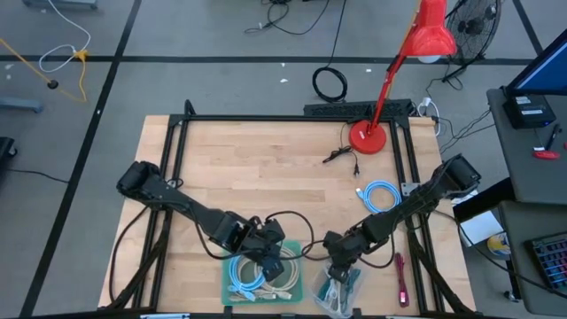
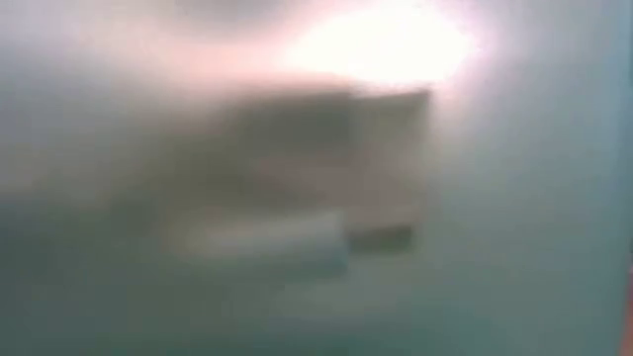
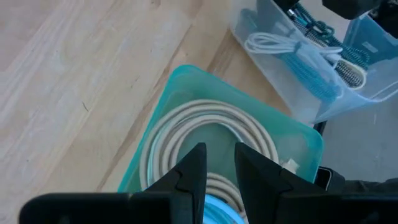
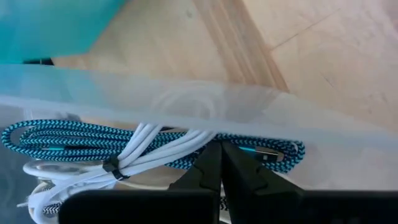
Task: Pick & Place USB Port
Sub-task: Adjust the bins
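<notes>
Colours across the cable bins and table

A pale, wood-grained table (image 1: pixel 266 168) is seen; a teal tray (image 3: pixel 186 81) holds a cream coiled cable (image 3: pixel 205 118), a clear bin (image 4: pixel 186 99) holds a braided cable patterned in blue and black (image 4: pixel 56 140) and a white cable (image 4: pixel 149 146); a red lamp (image 1: pixel 425 35) and a light-blue coiled cable (image 1: pixel 381 197) are shown.

Seen from straight overhead: the whole wooden table (image 1: pixel 266 168), both arms, floor and a red lamp (image 1: pixel 416 53) beyond. Shot from table height, facing across: only a close blur, nothing readable. From the left wrist, close and angled down past two dark fingers (image 3: pixel 186 174) onto a teal tray (image 3: pixel 305 134) of coiled cable, with the clear bin (image 3: pixel 292 93) just beyond. From the right wrist, closer still, inside that same clear bin (image 4: pixel 186 99). Tray and bin shared with the overhead view.
</notes>
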`<state>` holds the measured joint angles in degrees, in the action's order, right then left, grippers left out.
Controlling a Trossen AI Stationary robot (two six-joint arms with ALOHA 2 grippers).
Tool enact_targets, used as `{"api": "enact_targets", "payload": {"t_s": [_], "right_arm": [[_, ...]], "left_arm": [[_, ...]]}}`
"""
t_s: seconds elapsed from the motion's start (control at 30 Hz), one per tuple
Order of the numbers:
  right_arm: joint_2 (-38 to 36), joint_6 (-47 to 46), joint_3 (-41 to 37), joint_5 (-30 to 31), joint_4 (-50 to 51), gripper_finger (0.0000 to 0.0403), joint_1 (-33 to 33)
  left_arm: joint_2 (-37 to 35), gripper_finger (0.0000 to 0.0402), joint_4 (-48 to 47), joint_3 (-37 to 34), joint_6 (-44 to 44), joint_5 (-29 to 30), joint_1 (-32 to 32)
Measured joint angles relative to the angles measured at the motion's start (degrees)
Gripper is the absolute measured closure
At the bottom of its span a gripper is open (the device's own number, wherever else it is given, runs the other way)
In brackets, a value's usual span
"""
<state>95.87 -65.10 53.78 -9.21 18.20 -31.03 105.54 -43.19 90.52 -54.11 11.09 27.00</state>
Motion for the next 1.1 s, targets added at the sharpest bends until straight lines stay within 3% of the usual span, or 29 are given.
{"api": "enact_targets", "payload": {"t_s": [0.73,0.93,1.1], "right_arm": [[-7.33,4.75,2.56,-1.07,6.93,0.0403,0.2],[-7.45,7.39,15.11,3.67,23.13,0.0403,-0.5],[-7.55,1.59,23.53,6.18,43.28,0.0403,-0.63]], "left_arm": [[0.0,0.0314,-0.31,0.0,1.56,1.98,-1.06],[0.0,0.0314,-0.4,0.0,2.49,1.99,-1.49],[-0.02,0.0314,-0.76,0.0,2.63,1.99,-1.48]]}}
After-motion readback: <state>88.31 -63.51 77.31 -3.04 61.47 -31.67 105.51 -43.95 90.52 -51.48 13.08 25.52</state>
